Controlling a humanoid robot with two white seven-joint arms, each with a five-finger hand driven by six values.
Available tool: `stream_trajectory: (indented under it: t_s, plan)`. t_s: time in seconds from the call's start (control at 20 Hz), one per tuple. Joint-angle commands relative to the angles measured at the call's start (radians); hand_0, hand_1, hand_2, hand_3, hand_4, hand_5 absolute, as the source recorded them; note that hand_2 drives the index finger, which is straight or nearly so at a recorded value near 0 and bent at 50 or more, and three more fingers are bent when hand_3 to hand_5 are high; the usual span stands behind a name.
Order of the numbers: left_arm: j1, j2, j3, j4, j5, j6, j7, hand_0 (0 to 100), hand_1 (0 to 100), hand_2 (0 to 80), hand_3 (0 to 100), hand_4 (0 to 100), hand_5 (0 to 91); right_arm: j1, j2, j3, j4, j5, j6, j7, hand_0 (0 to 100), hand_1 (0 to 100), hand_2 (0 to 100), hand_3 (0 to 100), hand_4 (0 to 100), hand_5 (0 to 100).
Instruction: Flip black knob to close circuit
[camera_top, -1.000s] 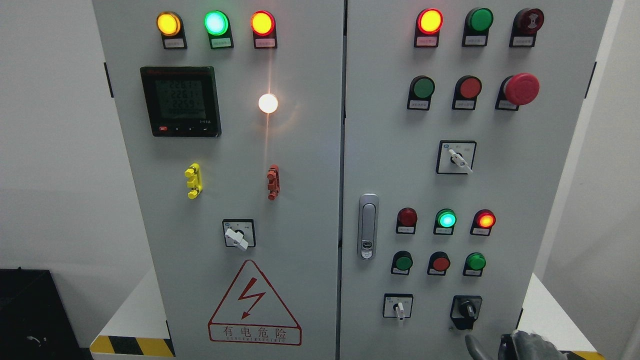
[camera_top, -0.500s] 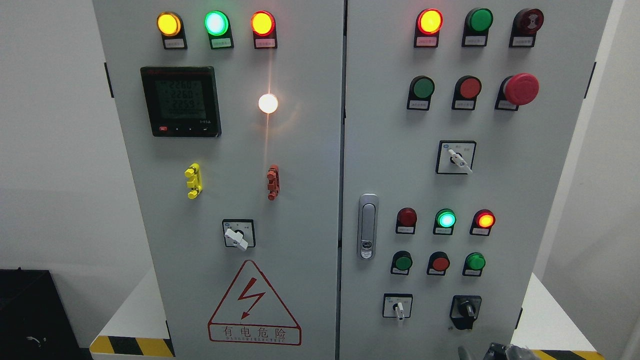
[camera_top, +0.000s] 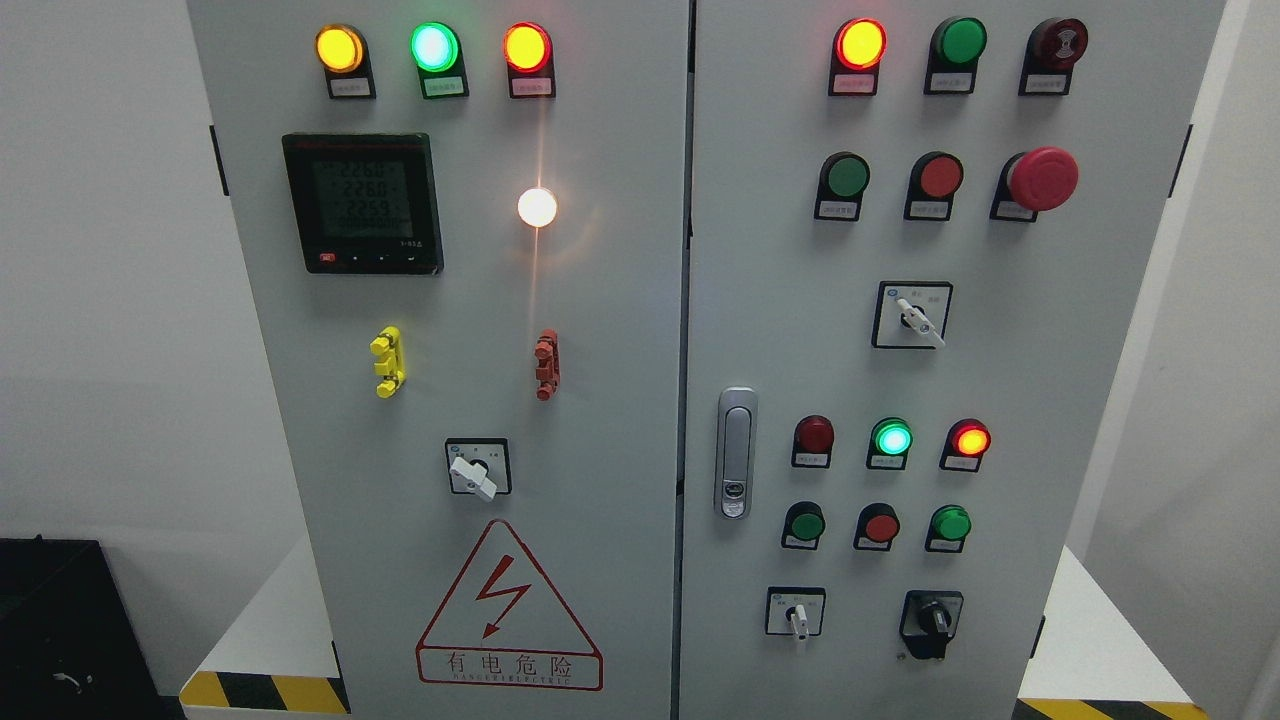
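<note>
The black knob (camera_top: 932, 621) sits low on the right-hand door of the cabinet (camera_top: 620, 330), at the bottom right of the panel, its stubby ridged handle pointing up and a little to the right over a dark square plate. A second ago a grey robot hand showed just below it at the bottom edge, coming in from the right; half a second ago only its tips remained, and now it is gone — neither hand is in view, so how open the fingers are, or whether they hold anything, cannot be told. The knob's handle looks turned slightly from where it stood a second ago, so my judgement is that the flip has been made and the arm has drawn back, though no lamp has changed to confirm the circuit closed. The knob looks like moulded matt plastic, made for a pinch and twist. Just left of it is a small selector switch (camera_top: 797, 617) with a white lever hanging down on a white square plate. Above these stand three domed push buttons, then three round lamps — the green lamp (camera_top: 892, 438) glowing. Left again, a polished metal door latch (camera_top: 736, 452) gleams beside the seam. The doors are smooth painted grey sheet steel; on the far left door a red-bordered warning triangle (camera_top: 508, 607) sits low down.
</note>
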Motion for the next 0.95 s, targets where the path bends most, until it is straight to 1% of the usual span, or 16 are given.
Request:
stream_trajectory:
  t_s: [0.0, 0.05, 0.1, 0.15, 0.2, 0.25, 0.3, 0.35, 0.45, 0.5, 0.55, 0.6, 0.9]
  plan:
    - [0.0, 0.0, 0.0, 0.0, 0.0, 0.0, 0.001, 12, 56, 0.0, 0, 0, 0.0, 0.123, -0.012, 0.045, -0.098, -0.314, -0.006, -0.016, 0, 1, 28, 48, 46, 39]
    - [0.0, 0.0, 0.0, 0.0, 0.0, 0.0, 0.001, 12, 56, 0.0, 0, 0, 0.0, 0.146, -0.014, 0.048, -0.112, -0.38, -0.007, -0.016, 0, 1, 24, 42, 41, 35]
    - [0.0, 0.0, 0.0, 0.0, 0.0, 0.0, 0.001, 12, 56, 0.0, 0, 0, 0.0, 0.166, -0.014, 0.048, -0.116, -0.449, -0.018, -0.016, 0, 1, 22, 39, 39, 31]
    - [0.0, 0.0, 0.0, 0.0, 0.0, 0.0, 0.001, 12, 56, 0.0, 0, 0, 0.0, 0.18, -0.015, 0.053, -0.118, -0.513, -0.044, -0.014, 0, 1, 19, 34, 35, 27]
    - [0.0, 0.0, 0.0, 0.0, 0.0, 0.0, 0.001, 12, 56, 0.0, 0, 0, 0.0, 0.191, -0.017, 0.061, -0.116, -0.567, -0.081, -0.011, 0, 0, 15, 29, 29, 20]
    - [0.0, 0.0, 0.0, 0.0, 0.0, 0.0, 0.001, 12, 56, 0.0, 0, 0, 0.0, 0.2, -0.018, 0.067, -0.113, -0.61, -0.116, -0.004, 0, 0, 13, 27, 25, 14]
    - [0.0, 0.0, 0.0, 0.0, 0.0, 0.0, 0.001, 12, 56, 0.0, 0, 0, 0.0, 0.206, -0.018, 0.07, -0.11, -0.639, -0.14, 0.004, 0, 0, 10, 23, 20, 7]
    - [0.0, 0.0, 0.0, 0.0, 0.0, 0.0, 0.001, 12, 56, 0.0, 0, 0, 0.0, 0.212, -0.02, 0.07, -0.109, -0.663, -0.15, 0.021, 0, 0, 6, 19, 13, 0]
    - [0.0, 0.0, 0.0, 0.0, 0.0, 0.0, 0.001, 12, 56, 0.0, 0, 0, 0.0, 0.225, -0.02, 0.07, -0.106, -0.701, -0.153, 0.096, 0, 0, 0, 11, 4, 0]
    - [0.0, 0.0, 0.0, 0.0, 0.0, 0.0, 0.001, 12, 56, 0.0, 0, 0, 0.0, 0.228, -0.02, 0.07, -0.103, -0.719, -0.153, 0.13, 0, 0, 0, 5, 0, 0]
    - [0.0, 0.0, 0.0, 0.0, 0.0, 0.0, 0.001, 12, 56, 0.0, 0, 0, 0.0, 0.229, -0.02, 0.07, -0.099, -0.735, -0.155, 0.154, 0, 0, 0, 2, 0, 0]
    - [0.0, 0.0, 0.0, 0.0, 0.0, 0.0, 0.001, 12, 56, 0.0, 0, 0, 0.0, 0.229, -0.02, 0.07, -0.098, -0.744, -0.156, 0.162, 0, 0, 0, 0, 0, 0]
    - [0.0, 0.0, 0.0, 0.0, 0.0, 0.0, 0.001, 12, 56, 0.0, 0, 0, 0.0, 0.229, -0.02, 0.075, -0.078, -0.758, -0.165, 0.167, 0, 0, 0, 0, 0, 0]
